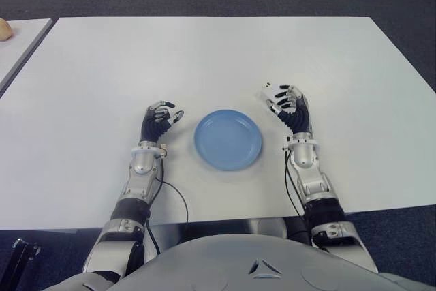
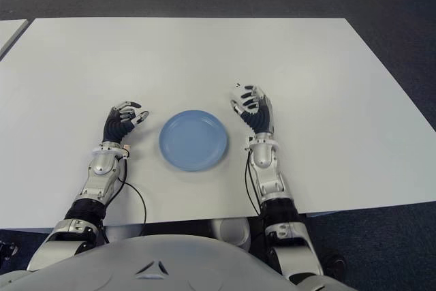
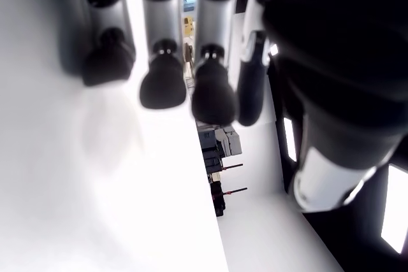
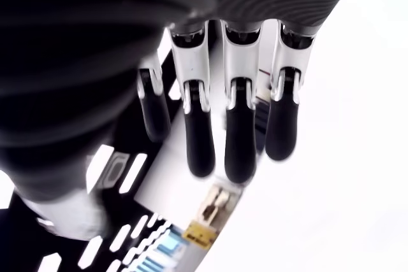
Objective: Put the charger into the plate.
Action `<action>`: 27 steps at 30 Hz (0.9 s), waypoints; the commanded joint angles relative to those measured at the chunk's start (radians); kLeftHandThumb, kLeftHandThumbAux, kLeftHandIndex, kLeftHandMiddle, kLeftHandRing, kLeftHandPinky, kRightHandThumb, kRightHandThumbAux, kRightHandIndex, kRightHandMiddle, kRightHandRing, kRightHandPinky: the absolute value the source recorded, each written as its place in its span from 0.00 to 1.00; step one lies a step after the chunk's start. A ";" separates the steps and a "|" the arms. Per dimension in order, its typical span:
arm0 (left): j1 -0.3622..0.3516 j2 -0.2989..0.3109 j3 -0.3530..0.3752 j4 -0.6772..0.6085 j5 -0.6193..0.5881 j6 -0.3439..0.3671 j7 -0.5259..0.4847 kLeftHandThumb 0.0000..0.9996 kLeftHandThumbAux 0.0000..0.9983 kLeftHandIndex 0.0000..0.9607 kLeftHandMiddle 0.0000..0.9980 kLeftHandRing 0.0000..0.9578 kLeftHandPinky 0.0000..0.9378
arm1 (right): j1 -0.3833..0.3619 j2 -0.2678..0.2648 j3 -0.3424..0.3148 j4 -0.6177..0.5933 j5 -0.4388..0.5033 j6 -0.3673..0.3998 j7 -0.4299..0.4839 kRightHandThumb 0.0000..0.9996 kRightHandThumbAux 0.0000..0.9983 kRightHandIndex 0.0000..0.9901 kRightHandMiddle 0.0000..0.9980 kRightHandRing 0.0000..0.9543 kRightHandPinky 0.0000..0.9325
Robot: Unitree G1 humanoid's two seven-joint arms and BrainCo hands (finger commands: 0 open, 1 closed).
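Left eye view: the white charger [image 1: 270, 98] lies on the white table [image 1: 204, 59] just right of the blue plate [image 1: 228, 139] and slightly beyond its far rim, not in the plate. The right hand [image 1: 291, 108] sits directly at the charger; its fingertips overlap the block's near edge, and the charger extends from the fingers toward the robot's left and away from the body. The charger's long axis appears to run obliquely, from near-right to far-left, though the hand hides much of it.

Right wrist view: the fingers [image 4: 241, 144] are extended, side by side and slightly curved. A pale block lies behind them; whether they are pressing on it cannot be told, so a firm grasp is not confirmed.

The left hand [image 1: 158, 122] shows just left of the plate, fingers loosely curled around nothing.

Judgement: the right hand is the nearer hand by a clear margin. The coming move is opening the right hand; the task still requires closing on the charger, then carrying it left and toward the body to the plate.
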 commanded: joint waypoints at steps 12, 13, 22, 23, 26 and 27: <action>0.034 -0.003 -0.005 -0.019 0.005 0.019 -0.005 0.71 0.72 0.46 0.79 0.82 0.84 | -0.211 -0.049 0.033 0.194 -0.067 0.100 -0.068 0.59 0.27 0.00 0.00 0.00 0.00; 0.034 -0.003 -0.005 -0.019 0.007 0.018 -0.004 0.71 0.72 0.46 0.79 0.82 0.84 | -0.222 -0.051 0.037 0.205 -0.073 0.109 -0.072 0.59 0.25 0.00 0.00 0.00 0.00; 0.036 -0.003 -0.006 -0.022 0.011 0.013 0.003 0.71 0.72 0.46 0.79 0.82 0.84 | -0.346 -0.068 0.082 0.405 -0.103 0.183 -0.088 0.57 0.17 0.00 0.00 0.00 0.00; 0.037 -0.003 -0.005 -0.022 0.012 0.014 0.004 0.71 0.72 0.46 0.79 0.82 0.84 | -0.361 -0.069 0.088 0.435 -0.106 0.186 -0.092 0.57 0.17 0.00 0.00 0.00 0.00; 0.038 -0.003 -0.004 -0.023 0.012 0.016 0.006 0.71 0.72 0.46 0.79 0.82 0.84 | -0.406 -0.076 0.116 0.524 -0.122 0.207 -0.099 0.56 0.16 0.00 0.00 0.00 0.00; 0.038 -0.003 -0.004 -0.023 0.013 0.017 0.007 0.71 0.72 0.46 0.79 0.82 0.84 | -0.418 -0.078 0.124 0.553 -0.125 0.210 -0.099 0.56 0.16 0.00 0.00 0.00 0.00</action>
